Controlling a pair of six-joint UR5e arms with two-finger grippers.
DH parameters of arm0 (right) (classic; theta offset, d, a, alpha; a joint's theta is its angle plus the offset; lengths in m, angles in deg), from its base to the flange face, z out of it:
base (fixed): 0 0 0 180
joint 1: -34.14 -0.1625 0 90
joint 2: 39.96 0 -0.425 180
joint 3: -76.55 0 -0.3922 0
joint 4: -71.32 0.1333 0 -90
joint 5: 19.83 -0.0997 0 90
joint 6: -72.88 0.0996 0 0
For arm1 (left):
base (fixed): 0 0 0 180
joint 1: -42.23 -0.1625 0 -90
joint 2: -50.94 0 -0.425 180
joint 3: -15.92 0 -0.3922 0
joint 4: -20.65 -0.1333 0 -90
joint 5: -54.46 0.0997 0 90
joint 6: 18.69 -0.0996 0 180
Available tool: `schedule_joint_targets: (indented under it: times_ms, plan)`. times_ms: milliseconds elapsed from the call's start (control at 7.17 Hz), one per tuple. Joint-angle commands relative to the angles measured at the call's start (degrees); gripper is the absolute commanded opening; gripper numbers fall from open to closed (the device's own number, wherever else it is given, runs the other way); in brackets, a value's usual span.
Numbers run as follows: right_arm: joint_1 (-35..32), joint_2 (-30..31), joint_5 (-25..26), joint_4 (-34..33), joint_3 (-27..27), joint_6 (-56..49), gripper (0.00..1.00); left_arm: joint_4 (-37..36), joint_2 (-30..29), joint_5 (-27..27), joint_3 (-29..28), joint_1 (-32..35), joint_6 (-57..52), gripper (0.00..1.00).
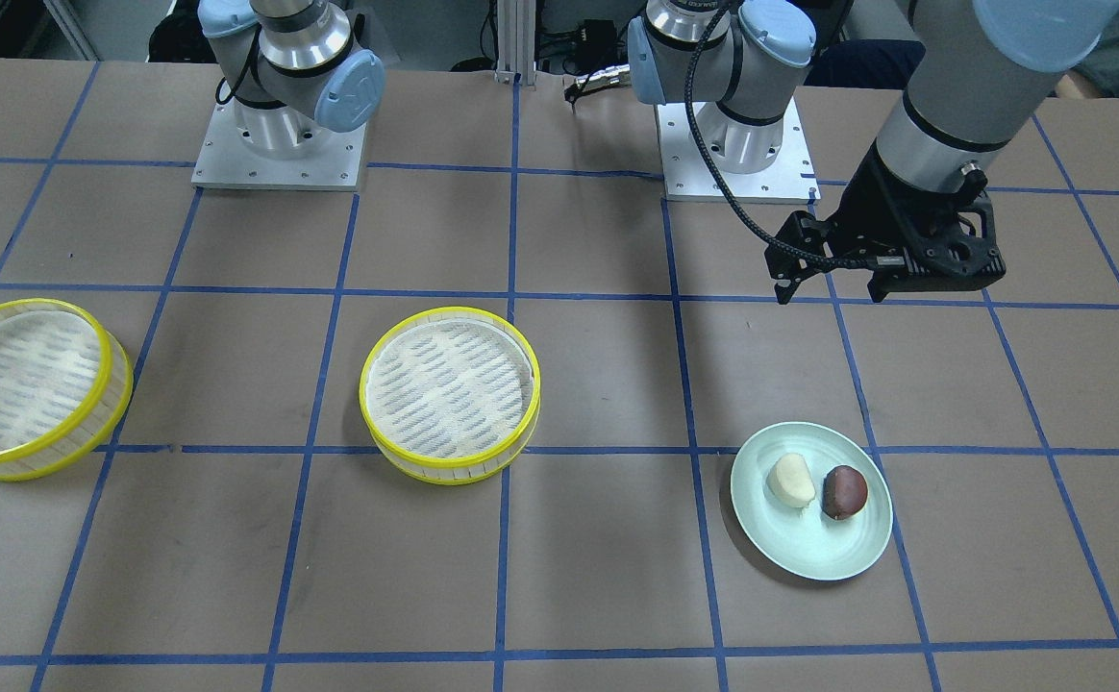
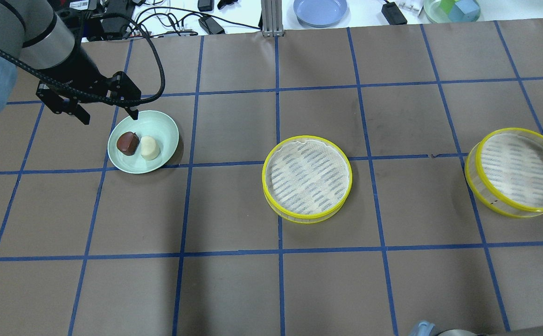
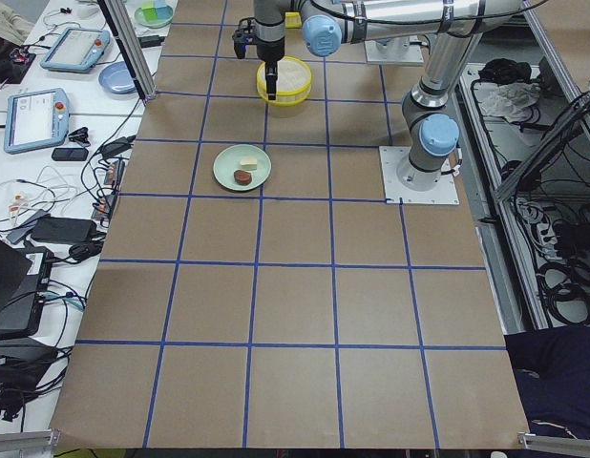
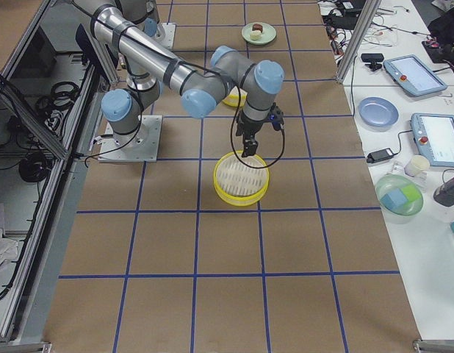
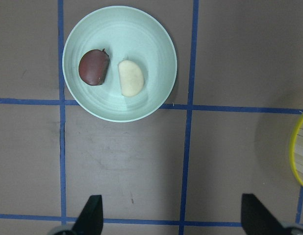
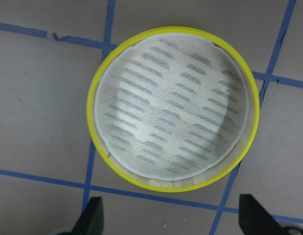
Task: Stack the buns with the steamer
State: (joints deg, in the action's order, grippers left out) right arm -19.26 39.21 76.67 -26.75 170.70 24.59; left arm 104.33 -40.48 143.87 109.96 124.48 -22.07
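Hovering over the brown gridded bench, the left gripper points straight down, fingers spread wide and empty, just beside the pale green round plate. On that plate the small cream-white bun and the small dark reddish-brown bun lie side by side, almost touching. The right gripper also points down, wide and empty, above the outer yellow-rimmed round steamer basket; a second yellow-rimmed steamer basket sits mid-bench, well apart from the plate.
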Motion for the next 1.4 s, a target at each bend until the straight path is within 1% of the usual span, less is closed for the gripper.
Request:
schedule_joint_targets:
  times_ms: [0,140,419,558,698,837,977,1116,1256]
  plan:
    - [3.03,-6.63,0.09,-7.54,0.07,-6.96,0.90,-10.14,-5.58,0.15,2.00,-1.83,1.17,1.00]
    - [5.39,-9.62,-0.52,-10.96,0.07,-9.51,0.89,-17.26,-10.05,-0.02,4.37,-1.92,3.27,1.00]
    - [6.64,-12.89,-0.53,-13.18,0.33,-9.45,0.72,-25.20,-17.80,-0.20,4.92,-1.83,10.46,1.00]
    - [6.56,-13.94,-0.01,-15.02,1.12,-9.53,0.62,-25.93,-20.44,-0.29,4.66,-1.83,13.63,1.00]
    - [6.56,-14.56,0.26,-17.48,1.99,-9.88,0.50,-27.94,-22.90,-0.11,4.48,-1.92,13.66,0.97]
    - [6.64,-15.70,0.35,-19.33,2.35,-10.50,0.46,-29.44,-25.19,-0.11,4.39,-1.92,13.75,0.95]
    - [6.56,-16.41,0.35,-20.13,2.35,-10.76,0.39,-29.46,-26.52,-0.20,4.31,-1.92,13.93,0.93]
    - [6.64,-16.41,0.53,-20.14,2.27,-11.03,0.14,-29.37,-27.23,-0.29,4.39,-1.92,14.01,0.89]
    - [6.64,-15.98,1.48,-20.14,2.27,-11.03,0.00,-28.76,-27.50,-0.03,4.83,-1.83,14.10,0.64]
